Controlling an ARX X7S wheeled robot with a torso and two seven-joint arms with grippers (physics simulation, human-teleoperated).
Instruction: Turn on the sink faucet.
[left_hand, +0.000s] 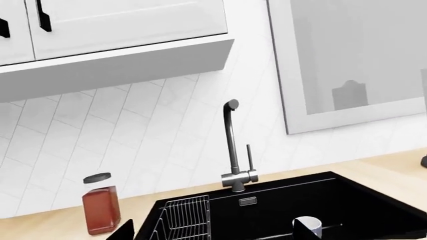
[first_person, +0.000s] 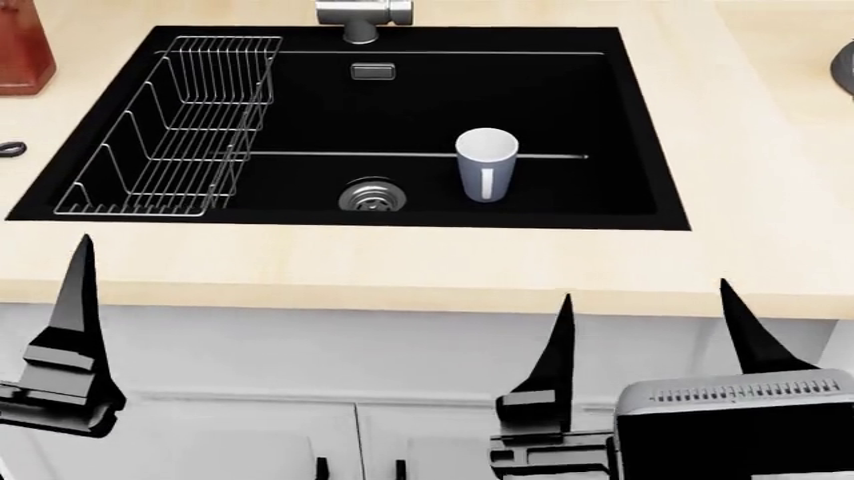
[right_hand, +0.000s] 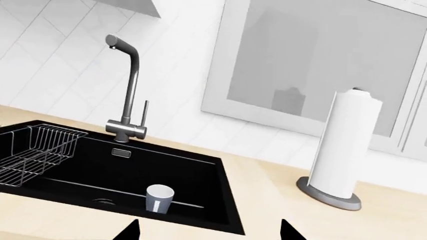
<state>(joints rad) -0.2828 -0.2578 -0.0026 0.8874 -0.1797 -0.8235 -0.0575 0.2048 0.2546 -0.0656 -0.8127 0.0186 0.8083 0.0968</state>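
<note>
Nearest the robot, both arms sit low in front of the counter's front edge, short of the worktop. The right gripper (first_person: 647, 330) shows two dark fingers spread wide with nothing between them. Of the left gripper (first_person: 74, 300) only one finger is clearly seen in the head view, and its own wrist view shows just finger tips at the picture's edge, so its opening cannot be told; it appears to hold nothing.

Beyond the front edge lies the sink (first_person: 641, 120), a black basin set into the wooden counter (first_person: 400, 265). Inside it a wire dish rack (first_person: 174, 130) fills the left end, a white cup (first_person: 487, 163) stands upright right of the drain (first_person: 370, 195), and an overflow plate (first_person: 372, 71) sits on the far wall.

At the far rim, just behind that plate, stands the sink faucet (right_hand: 127, 85), with its thin lever rod (right_hand: 145, 114) upright beside the body. A red jar (left_hand: 101, 205) stands near the back-left corner, a paper towel roll (right_hand: 347, 150) toward the back right.

The reach is long and crosses the basin. A low approach could likely knock the cup over, and the slim lever beside the spout invites a miss, with the fingers pushing the spout instead.
</note>
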